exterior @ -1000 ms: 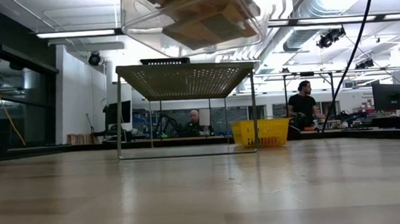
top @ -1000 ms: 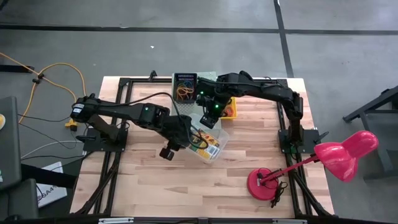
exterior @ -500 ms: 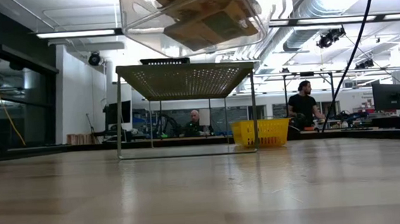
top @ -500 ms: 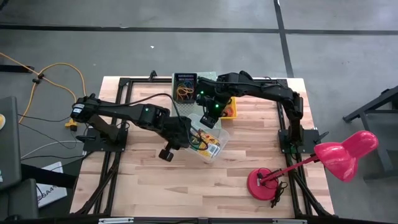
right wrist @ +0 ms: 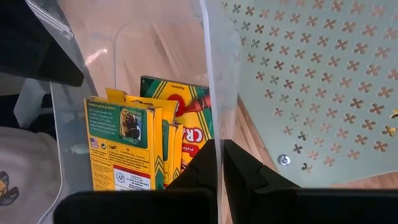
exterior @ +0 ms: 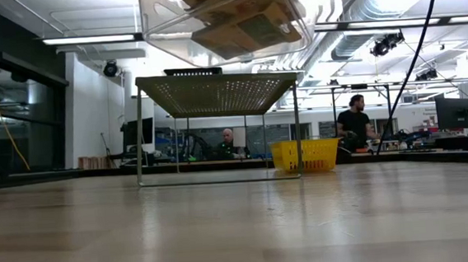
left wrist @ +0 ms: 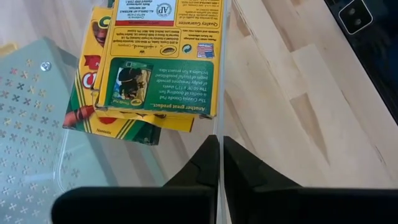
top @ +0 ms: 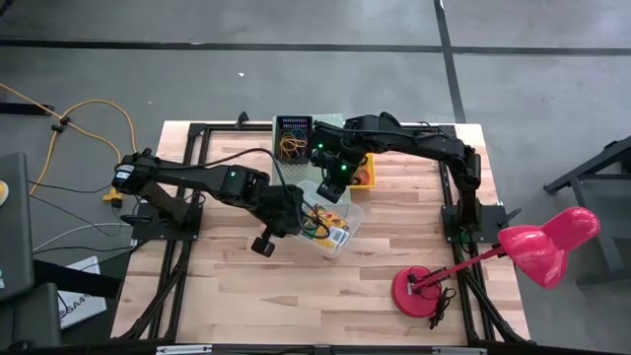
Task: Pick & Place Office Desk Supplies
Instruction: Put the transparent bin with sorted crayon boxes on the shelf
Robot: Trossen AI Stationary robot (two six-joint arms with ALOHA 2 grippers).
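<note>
We are holding a clear plastic bin (top: 330, 225) up off the wooden table (top: 237, 286) between our two arms, and in the low view its underside (exterior: 226, 20) is hanging above the tabletop. Our left gripper (left wrist: 221, 146) is pinching one thin wall of the bin, fingers (left wrist: 202, 165) pressed together on the clear plastic edge. Our right gripper (right wrist: 221, 152) is doing the same on another wall, its fingers (right wrist: 239, 168) closed tight on the rim. From above, the left gripper (top: 286, 219) is sitting at the bin's left side and the right gripper (top: 333, 179) at its far side.

Inside the bin, several yellow-and-green crayon boxes (left wrist: 158, 59) are lying one on top of the other, tilted against the wall; the right wrist view is showing them (right wrist: 146, 143) too. Elastic band loops (top: 294, 146) are resting in a dark tray (top: 294, 128) at the table's far edge, on top of a pale-green perforated stand (top: 330, 126). A yellow basket (exterior: 305, 154) is sitting near it, and a pink desk lamp (top: 463, 266) is standing at our right
</note>
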